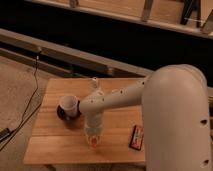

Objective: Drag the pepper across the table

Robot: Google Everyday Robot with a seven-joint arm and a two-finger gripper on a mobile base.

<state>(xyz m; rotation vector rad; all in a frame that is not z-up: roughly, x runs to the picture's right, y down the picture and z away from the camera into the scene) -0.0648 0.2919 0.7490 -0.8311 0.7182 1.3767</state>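
The light-brown wooden table [55, 145] fills the lower left of the camera view. My gripper [93, 138] points down onto the tabletop near its front edge, at the end of the white arm [125, 97]. The orange pepper [93, 142] shows only as a small orange patch right at the gripper's tip, touching the table; the rest of it is hidden by the gripper.
A white cup on a dark saucer [68, 106] stands just left of the gripper. A dark rectangular packet with orange print [136, 137] lies to the right, near the front edge. A small white lump [94, 80] sits at the back edge. A cable [30, 107] hangs to the left.
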